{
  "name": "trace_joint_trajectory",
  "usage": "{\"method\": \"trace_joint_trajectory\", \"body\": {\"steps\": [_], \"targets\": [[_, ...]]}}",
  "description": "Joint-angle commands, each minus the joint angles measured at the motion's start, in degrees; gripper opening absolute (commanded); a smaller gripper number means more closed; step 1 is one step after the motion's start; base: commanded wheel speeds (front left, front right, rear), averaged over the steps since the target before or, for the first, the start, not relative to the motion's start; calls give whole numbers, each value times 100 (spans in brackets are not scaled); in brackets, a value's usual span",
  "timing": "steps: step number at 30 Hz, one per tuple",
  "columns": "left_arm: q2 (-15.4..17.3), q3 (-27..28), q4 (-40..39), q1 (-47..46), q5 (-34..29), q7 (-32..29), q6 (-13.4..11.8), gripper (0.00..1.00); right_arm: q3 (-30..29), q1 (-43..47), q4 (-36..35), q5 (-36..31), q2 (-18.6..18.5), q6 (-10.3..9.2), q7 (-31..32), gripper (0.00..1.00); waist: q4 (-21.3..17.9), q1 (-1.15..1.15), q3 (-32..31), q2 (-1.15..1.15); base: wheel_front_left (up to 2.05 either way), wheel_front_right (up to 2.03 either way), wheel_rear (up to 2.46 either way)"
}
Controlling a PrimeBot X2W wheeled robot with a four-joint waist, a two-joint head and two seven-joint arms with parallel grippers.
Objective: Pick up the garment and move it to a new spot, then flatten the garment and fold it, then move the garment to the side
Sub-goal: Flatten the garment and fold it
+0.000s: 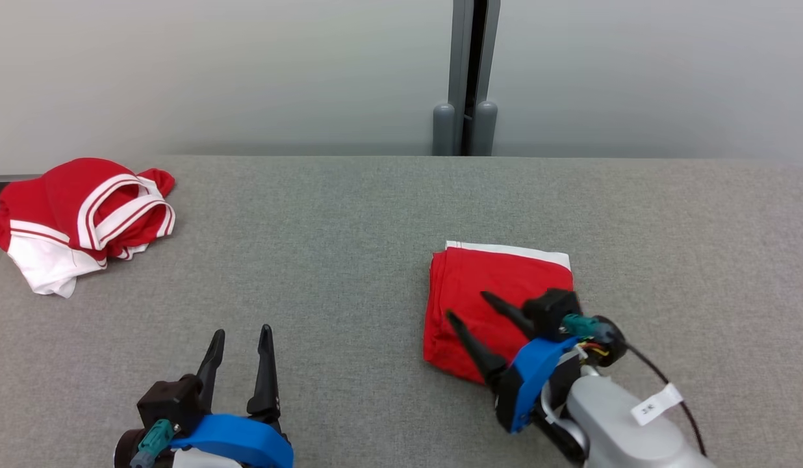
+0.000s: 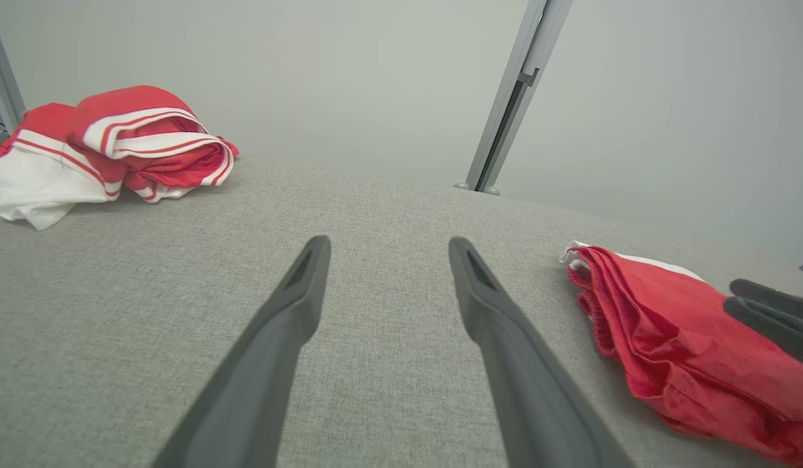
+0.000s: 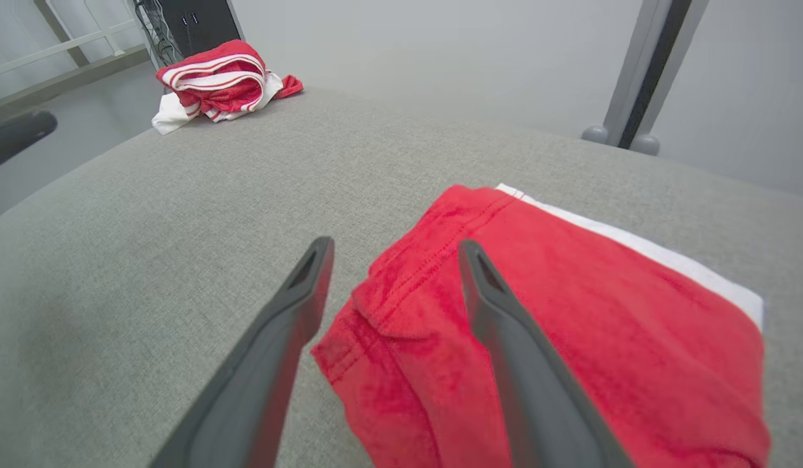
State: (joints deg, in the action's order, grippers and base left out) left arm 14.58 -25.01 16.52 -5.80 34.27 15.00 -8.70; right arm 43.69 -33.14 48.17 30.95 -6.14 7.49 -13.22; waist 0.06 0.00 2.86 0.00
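Item 1. Folded red garment: a compact rectangle of several layers with a white band along its far edge. It lies flat on the surface, right of centre and towards the near side.

Item 2. Right gripper: it enters from the near right, with its two dark fingers spread wide and nothing between them. It sits over the garment's near-right part. In the right wrist view one finger lies over the red cloth and the other over bare surface just beside the garment's left edge. Whether the tips touch the cloth cannot be told.

Item 3. Left gripper: at the near left, over bare surface, well apart from both garments. Its fingers are parted and empty, and point towards the far side.

Item 4. Crumpled red-and-white garment: a loose heap with white stripes and a white panel, at the far left corner of the surface.

Item 5. Grey fabric surface: a woven cover that bears both garments.

Item 6. Grey post: upright against the pale wall, beyond the far edge and right of centre.

Item 7. White tag: fixed to the black cable on the right forearm.
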Motion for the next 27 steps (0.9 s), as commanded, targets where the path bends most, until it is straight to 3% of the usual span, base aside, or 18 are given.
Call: {"method": "trace_joint_trajectory", "body": {"steps": [1, 7, 13, 20, 27], "targets": [[13, -12, 18, 62, -23, 26, 0, 100, -171, 78, -56, -19, -114, 1, -84, 100, 10, 0, -27, 0, 0, 0, 0], [16, -7, -7, 77, -41, 26, -9, 100, -1161, 108, -162, -502, -360, 1, -193, 100, 39, 0, -58, 0, 0, 0, 0], [6, -24, -44, 37, -153, 27, 73, 100, -2527, 610, -783, -1402, -385, 1, -198, 100, 41, 0, -116, 0, 0, 0, 0], [-118, 30, 55, -18, -319, 26, 228, 100, -3893, 1619, -1667, -2292, 14, 1, -200, 100, -54, 0, -294, 0, 0, 0, 0], [-263, 278, 116, 194, -471, 25, 360, 100, -4518, 2461, -2449, -2758, 303, 1, -200, 100, -205, 0, -386, 0, 0, 0, 0]]}}
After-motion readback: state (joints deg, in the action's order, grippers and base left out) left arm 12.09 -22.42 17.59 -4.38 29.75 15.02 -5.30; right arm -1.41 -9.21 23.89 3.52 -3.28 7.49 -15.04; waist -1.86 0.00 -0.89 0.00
